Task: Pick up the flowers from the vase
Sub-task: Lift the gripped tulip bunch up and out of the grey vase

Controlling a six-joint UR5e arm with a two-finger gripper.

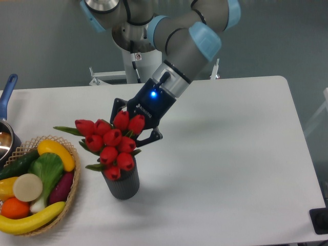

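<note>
The flowers are a bunch of red closed tulip buds with green leaves. They stand in the vase, a small dark grey ribbed cylinder on the white table. My gripper reaches down from the upper right, right behind the top buds. Its black fingers are spread, one at the upper left of the bunch and one at its right side. The fingertips are hidden behind the buds. The bunch leans a little to the left.
A woven basket with a banana, an orange, a cucumber and other fruit and vegetables sits at the left front, close to the vase. A pot with a blue handle stands at the left edge. A dark object sits at the right front corner.
</note>
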